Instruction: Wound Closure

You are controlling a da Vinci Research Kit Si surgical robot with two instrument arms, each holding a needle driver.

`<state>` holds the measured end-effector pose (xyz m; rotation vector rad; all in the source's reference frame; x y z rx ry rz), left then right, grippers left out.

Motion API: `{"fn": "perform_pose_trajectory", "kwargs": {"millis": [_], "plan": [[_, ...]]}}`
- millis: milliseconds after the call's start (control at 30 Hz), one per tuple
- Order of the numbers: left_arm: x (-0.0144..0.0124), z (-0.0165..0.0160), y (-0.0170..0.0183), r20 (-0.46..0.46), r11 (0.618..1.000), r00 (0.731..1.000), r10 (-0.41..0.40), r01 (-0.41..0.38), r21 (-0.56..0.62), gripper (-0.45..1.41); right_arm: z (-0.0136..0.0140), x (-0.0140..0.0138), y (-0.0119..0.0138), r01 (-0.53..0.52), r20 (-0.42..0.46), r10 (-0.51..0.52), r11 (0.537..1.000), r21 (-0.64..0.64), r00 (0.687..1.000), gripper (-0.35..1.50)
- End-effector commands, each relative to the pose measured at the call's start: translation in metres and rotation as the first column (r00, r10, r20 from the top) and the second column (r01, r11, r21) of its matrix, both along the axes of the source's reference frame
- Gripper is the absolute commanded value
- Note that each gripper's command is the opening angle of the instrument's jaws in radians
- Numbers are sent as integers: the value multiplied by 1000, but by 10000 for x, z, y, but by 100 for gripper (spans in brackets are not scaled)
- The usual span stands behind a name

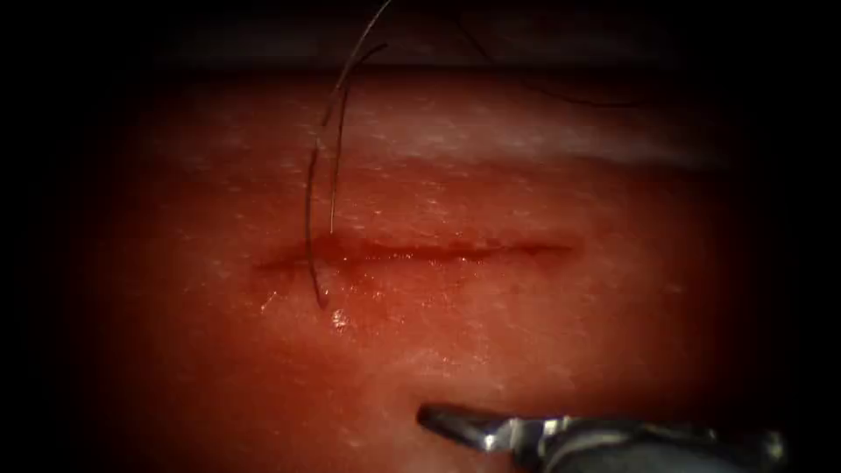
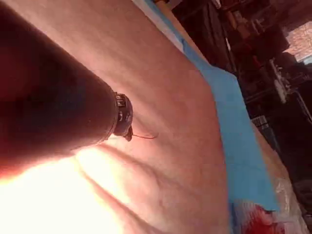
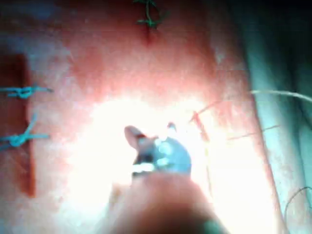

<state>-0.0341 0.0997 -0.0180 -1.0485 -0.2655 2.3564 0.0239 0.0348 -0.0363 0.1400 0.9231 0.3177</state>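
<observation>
The tissue (image 1: 491, 333) carries a horizontal cut (image 1: 420, 252) with red fluid along it. Two strands of dark thread (image 1: 308, 197) drop from above to the cut's left end. One strand crosses the cut and enters the tissue just below it (image 1: 321, 298). My right tool (image 1: 431, 417) lies low below the cut, pointing left, with nothing in it. In the right wrist view its two jaw tips (image 3: 151, 130) stand apart above the bright tissue. The left tool's shaft (image 2: 63, 117) hangs over the tissue, and a thin thread end (image 2: 145, 137) sticks out by its tip.
Blue-green knotted stitches (image 3: 22, 91) close other cuts on the tissue, with one more (image 3: 150, 19) further off. A blue drape (image 2: 234, 122) lies under the tissue's edge. Loose thread (image 1: 561, 95) curls over the far edge.
</observation>
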Motion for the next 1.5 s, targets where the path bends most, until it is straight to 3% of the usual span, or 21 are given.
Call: {"fn": "perform_pose_trajectory", "kwargs": {"millis": [33,100,200,333,367,533,567,667,800,933,1033,1200,1500], "plan": [[-8,3,10,4,1000,1000,-2,2,-3,-35,6,7,0,-1,-6,1,1000,8,1000,130],[-16,8,7,11,1000,1000,4,-4,-2,-35,6,7,-1,-4,-5,4,1000,10,1000,130],[-44,36,-28,43,999,998,48,-49,8,-35,6,8,-1,-4,-5,4,1000,10,1000,128],[-74,72,-67,70,991,993,92,-98,94,-35,6,9,-1,-5,-5,5,1000,10,1000,128],[-89,90,-81,108,981,990,89,-106,163,-33,6,9,-1,-5,-5,5,1000,10,1000,128],[-96,89,-78,191,961,982,1,-54,270,59,8,11,-3,-2,-8,2,1000,11,1000,128],[-94,84,-74,192,952,981,-33,-27,305,70,8,11,-3,0,-9,0,1000,12,1000,128],[-81,58,-57,215,939,975,-64,-14,344,77,9,15,-4,4,-13,-4,1000,14,1000,128],[-65,26,-36,199,936,975,-99,23,350,78,10,16,-5,6,-15,-5,1000,14,1000,128],[-39,-7,-23,180,938,981,-75,8,347,78,10,16,-5,8,-16,-7,1000,16,1000,128],[-3,-39,-25,172,942,981,-83,21,335,72,11,17,-6,9,-18,-9,1000,16,1000,128],[15,-58,-57,172,944,983,-66,6,331,70,12,19,-8,13,-21,-12,1000,17,1000,130],[50,-108,-178,186,930,982,-41,-30,367,68,13,20,-9,14,-26,-14,1000,18,1000,130]]}}
